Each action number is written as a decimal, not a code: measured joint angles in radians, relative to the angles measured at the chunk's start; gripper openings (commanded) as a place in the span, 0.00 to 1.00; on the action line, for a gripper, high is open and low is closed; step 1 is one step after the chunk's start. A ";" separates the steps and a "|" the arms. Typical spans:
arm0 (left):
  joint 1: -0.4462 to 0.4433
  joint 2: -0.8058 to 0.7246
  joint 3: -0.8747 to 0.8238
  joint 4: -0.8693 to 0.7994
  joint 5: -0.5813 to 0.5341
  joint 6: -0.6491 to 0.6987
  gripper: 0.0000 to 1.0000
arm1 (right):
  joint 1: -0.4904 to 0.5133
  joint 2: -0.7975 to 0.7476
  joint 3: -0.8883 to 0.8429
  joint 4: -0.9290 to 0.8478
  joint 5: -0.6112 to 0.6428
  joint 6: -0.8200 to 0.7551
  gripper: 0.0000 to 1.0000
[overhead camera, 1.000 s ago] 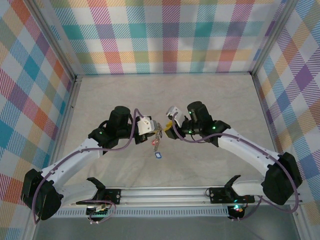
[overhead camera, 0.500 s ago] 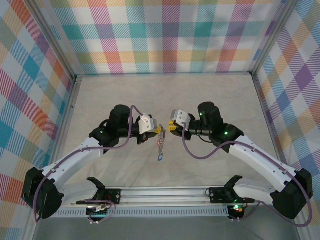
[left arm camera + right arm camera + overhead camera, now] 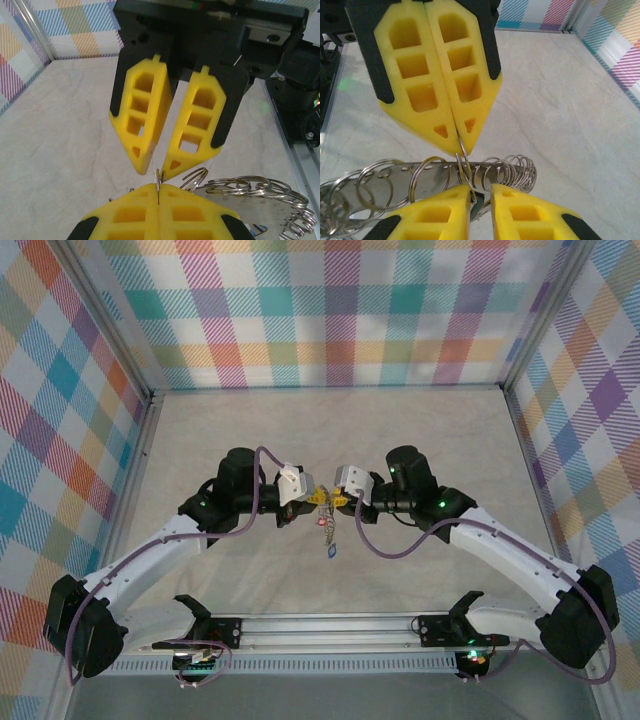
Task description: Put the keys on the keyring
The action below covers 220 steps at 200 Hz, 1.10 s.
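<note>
Silver keyring (image 3: pixel 463 167), marbled beige table (image 3: pixel 560 100), pastel plaid walls (image 3: pixel 330 310)

Beige marbled table (image 3: pixel 420 420) spans the centre; plaid walls (image 3: pixel 330 310) stand at 9, 12 and 3 o'clock; aluminium rail (image 3: pixel 330 625) lies at 6 o'clock.

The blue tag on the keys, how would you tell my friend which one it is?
Find the pale marbled table, where the yellow left claw and right claw meet tip to tip in the middle. A string of silver metal keys trails from them toward the near edge; the oblong blue plastic tag is at its end, past the red tag.
</note>
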 measured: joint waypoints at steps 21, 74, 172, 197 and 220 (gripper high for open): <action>-0.003 0.000 0.000 0.001 -0.001 0.000 0.00 | 0.004 0.010 0.000 0.011 -0.002 0.000 0.18; -0.006 0.004 0.002 0.006 -0.001 -0.003 0.00 | 0.004 0.012 -0.002 0.014 -0.011 -0.001 0.18; -0.013 0.028 0.002 0.048 0.007 -0.028 0.00 | 0.003 0.011 -0.006 0.033 -0.045 -0.016 0.11; -0.013 0.029 0.002 0.050 0.006 -0.030 0.00 | 0.003 0.010 -0.006 0.026 -0.048 -0.019 0.05; -0.013 0.029 0.002 0.042 0.006 -0.025 0.00 | 0.003 0.006 -0.005 0.008 -0.048 -0.026 0.00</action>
